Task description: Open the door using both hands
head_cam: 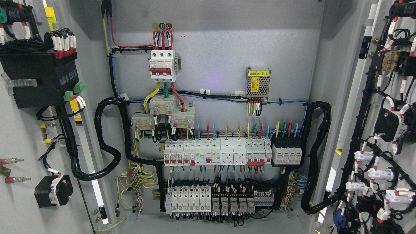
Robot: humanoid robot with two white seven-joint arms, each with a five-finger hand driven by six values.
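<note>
I look straight into a grey electrical cabinet with both doors swung wide open. The left door [19, 136] fills the left edge, its inner face carrying a black block and wiring. The right door [360, 107] fills the right edge, its inner face covered with black cable looms and white connectors. Neither of my hands nor arms shows in the head view.
The back panel [214, 48] holds a red-and-white main breaker [163, 65], a small power supply [258, 82], a row of white breakers [216, 152] and a lower relay row [211, 200]. Thick black conduits [109, 139] loop at both sides.
</note>
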